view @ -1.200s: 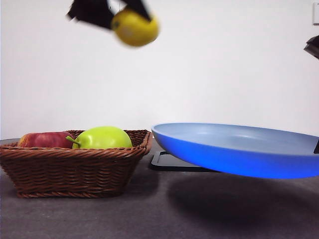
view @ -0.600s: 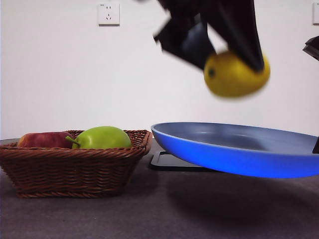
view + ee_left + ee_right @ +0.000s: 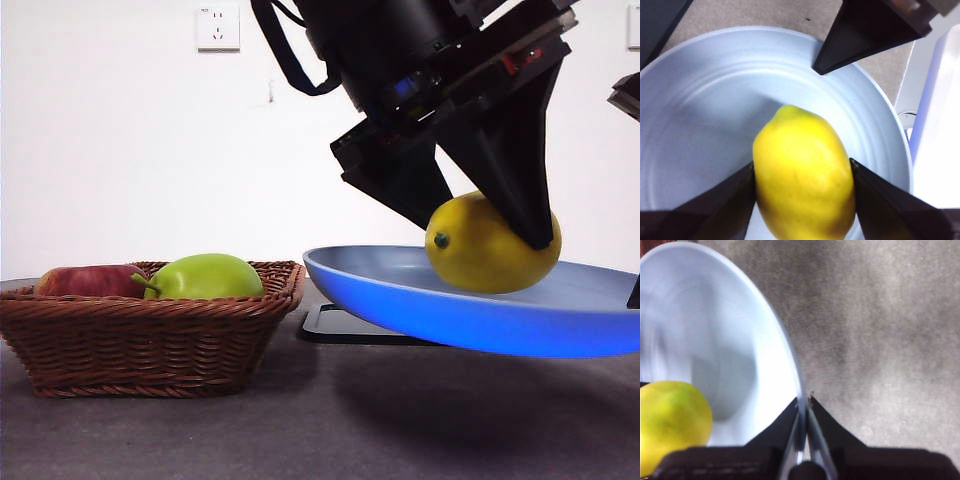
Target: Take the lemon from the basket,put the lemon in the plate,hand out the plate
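Our left gripper (image 3: 802, 172) has its two black jaws pressed against the flanks of the lemon (image 3: 804, 175), one on each side, so the fruit is pinched across its narrow width with its pointed end facing away from the wrist. In the front view this same gripper (image 3: 490, 215) comes down from the top centre of the frame and the lemon (image 3: 492, 244) sits low in the plate (image 3: 400, 290), at the right of the picture; we judge it is touching or just off the plate's floor, ready to be let go. Our right gripper (image 3: 804, 405) pinches the rim of the plate (image 3: 715, 330) edge-on, its jaws closed to a thin slit over the lip, which is why the plate hangs tilted above the dark table (image 3: 300, 430) rather than resting on it. Left of the plate stands the basket (image 3: 150, 340), with a red apple (image 3: 90, 281) and a green stemmed fruit (image 3: 207, 277) inside, well apart from the work. A flat black tray (image 3: 335, 325) lies behind and below the plate. Nothing blocks the release; the tilt could let the lemon roll.
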Action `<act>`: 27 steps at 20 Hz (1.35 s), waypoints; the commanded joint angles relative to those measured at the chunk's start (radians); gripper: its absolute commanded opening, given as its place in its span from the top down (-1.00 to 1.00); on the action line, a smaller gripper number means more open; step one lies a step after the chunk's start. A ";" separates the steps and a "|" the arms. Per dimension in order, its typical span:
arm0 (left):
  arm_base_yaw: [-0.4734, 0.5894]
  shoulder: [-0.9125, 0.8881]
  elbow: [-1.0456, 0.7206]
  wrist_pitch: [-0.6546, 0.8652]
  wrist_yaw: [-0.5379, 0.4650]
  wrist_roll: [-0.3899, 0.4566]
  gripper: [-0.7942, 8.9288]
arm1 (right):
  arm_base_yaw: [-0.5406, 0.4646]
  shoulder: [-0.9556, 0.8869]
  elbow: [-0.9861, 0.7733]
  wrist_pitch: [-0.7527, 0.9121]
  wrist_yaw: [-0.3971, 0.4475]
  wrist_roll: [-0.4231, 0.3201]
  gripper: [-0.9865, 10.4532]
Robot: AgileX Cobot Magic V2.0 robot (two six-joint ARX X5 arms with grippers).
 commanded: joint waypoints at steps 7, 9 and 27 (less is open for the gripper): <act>-0.014 0.020 0.018 -0.007 -0.008 -0.017 0.09 | 0.002 0.009 0.015 0.010 -0.006 -0.001 0.82; -0.014 0.019 0.018 -0.008 -0.009 -0.036 0.09 | 0.002 0.009 0.015 0.010 -0.006 -0.001 0.82; 0.129 -0.550 0.018 -0.331 -0.138 -0.057 0.09 | -0.077 0.558 0.577 -0.095 0.087 -0.077 0.82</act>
